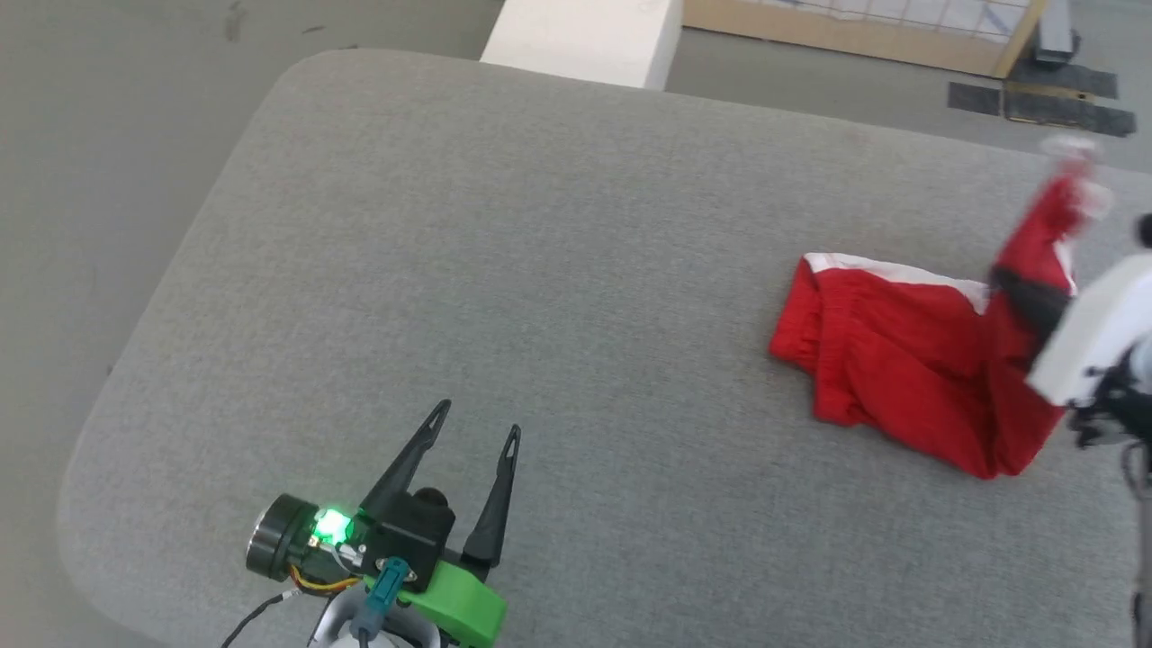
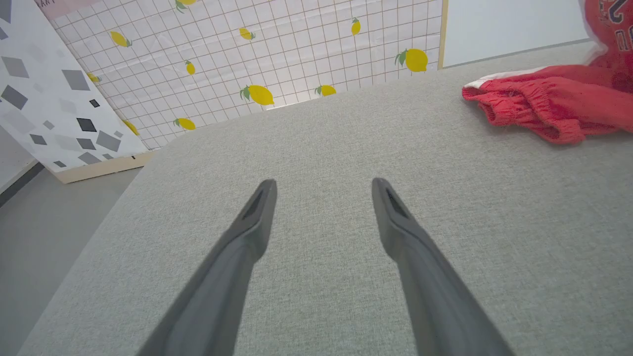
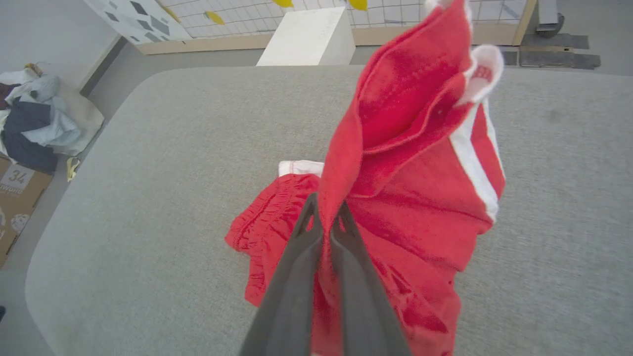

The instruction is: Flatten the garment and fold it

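Lying on the right side of the grey fabric-covered table (image 1: 450, 225), the red shorts (image 1: 891, 360) were only partly down. Their gathered waistband and one white side stripe rested on the surface, rumpled and creased. One leg was drawn up off the table into a peak. The right gripper (image 3: 325, 211) was clamped on that raised cloth, its two dark fingers pressed together with a fold of red fabric pinched between them. In the right wrist view the white-trimmed hem flopped over above the fingertips. In the head view the lifted part was blurred near the right edge, just beside the pale forearm (image 1: 1093, 328).

The left gripper (image 1: 477, 421) was over the near left part of the table, well apart from the shorts. Its fingers were spread with nothing between them, and a green light (image 1: 331, 525) glowed on its wrist. From its own camera the shorts showed at the upper right, waistband end nearest.

Beyond the far edge of the table stood a white block (image 1: 585, 36) on the grey floor (image 1: 90, 135), and behind it a gridded panel printed with lemons (image 2: 277, 49). A second panel with grey diamond shapes (image 2: 44, 99) leaned to one side. A heap of clothes (image 3: 34, 118) and a cardboard box (image 3: 15, 188) lay on the floor off the table's left side.
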Available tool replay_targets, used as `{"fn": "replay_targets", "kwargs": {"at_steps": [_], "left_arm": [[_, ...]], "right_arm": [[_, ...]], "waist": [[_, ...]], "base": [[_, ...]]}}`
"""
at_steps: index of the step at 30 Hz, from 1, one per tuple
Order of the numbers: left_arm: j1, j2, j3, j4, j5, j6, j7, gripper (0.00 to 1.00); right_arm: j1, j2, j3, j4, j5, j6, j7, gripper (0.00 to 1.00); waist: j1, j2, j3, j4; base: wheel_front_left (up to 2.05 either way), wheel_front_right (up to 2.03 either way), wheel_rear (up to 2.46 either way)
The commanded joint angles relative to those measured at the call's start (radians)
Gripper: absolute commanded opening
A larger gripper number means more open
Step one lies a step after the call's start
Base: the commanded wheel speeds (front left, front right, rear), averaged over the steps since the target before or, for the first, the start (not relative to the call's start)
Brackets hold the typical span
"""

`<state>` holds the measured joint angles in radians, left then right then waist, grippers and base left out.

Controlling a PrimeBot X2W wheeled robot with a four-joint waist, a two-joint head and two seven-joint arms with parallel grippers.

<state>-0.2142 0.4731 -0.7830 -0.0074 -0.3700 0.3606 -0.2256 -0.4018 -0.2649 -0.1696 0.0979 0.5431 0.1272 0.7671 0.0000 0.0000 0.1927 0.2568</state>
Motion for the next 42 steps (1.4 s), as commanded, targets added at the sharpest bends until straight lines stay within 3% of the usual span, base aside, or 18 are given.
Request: {"fn": "replay_targets", "kwargs": {"at_steps": [1,10,16,17,18,27,35,42], "left_arm": [[0.008,-0.002,0.003,0.006,-0.009,0.0,0.001,1.0],[-0.007,-0.017,0.001,0.023,-0.016,-0.001,-0.002,1.0],[-0.014,-0.028,0.002,0.033,-0.02,-0.001,-0.008,1.0],[-0.015,-0.029,0.001,0.034,-0.02,-0.001,-0.009,1.0],[-0.015,-0.031,0.001,0.036,-0.02,-0.001,-0.01,1.0],[-0.015,-0.029,0.005,0.052,-0.03,-0.003,-0.014,1.0],[-0.02,-0.014,0.03,0.033,-0.058,-0.001,-0.005,1.0],[-0.029,-0.002,0.074,-0.006,-0.105,0.005,0.007,1.0]], "right_arm": [[-0.017,0.011,0.019,-0.004,-0.008,0.003,0.003,0.0],[-0.016,0.033,0.181,0.03,-0.036,0.003,-0.014,0.0],[-0.015,0.012,0.287,0.087,-0.06,0.003,-0.046,0.0],[-0.017,0.006,0.304,0.095,-0.066,0.003,-0.055,0.22],[-0.018,-0.004,0.33,0.103,-0.071,0.003,-0.068,1.0],[-0.04,-0.067,0.498,0.113,-0.035,0.003,-0.159,1.0],[-0.1,-0.175,0.52,0.061,-0.038,0.003,-0.349,1.0],[-0.109,-0.283,0.457,0.064,-0.082,0.003,-0.573,1.0]], "waist": [[0.0,0.0,0.005,0.014],[0.0,0.0,0.026,0.048],[0.0,0.0,0.046,0.061],[0.0,0.0,0.048,0.062],[0.0,0.0,0.05,0.063],[0.0,0.0,0.022,0.033],[0.0,0.0,-0.034,-0.035],[0.0,0.0,-0.063,-0.1]], "base": [[0.0,0.0,0.0],[0.0,0.0,0.0],[0.0,0.0,0.0],[0.0,0.0,0.0],[0.0,0.0,0.0],[0.0,0.0,0.0],[0.0,0.0,0.0],[0.0,0.0,0.0]]}}
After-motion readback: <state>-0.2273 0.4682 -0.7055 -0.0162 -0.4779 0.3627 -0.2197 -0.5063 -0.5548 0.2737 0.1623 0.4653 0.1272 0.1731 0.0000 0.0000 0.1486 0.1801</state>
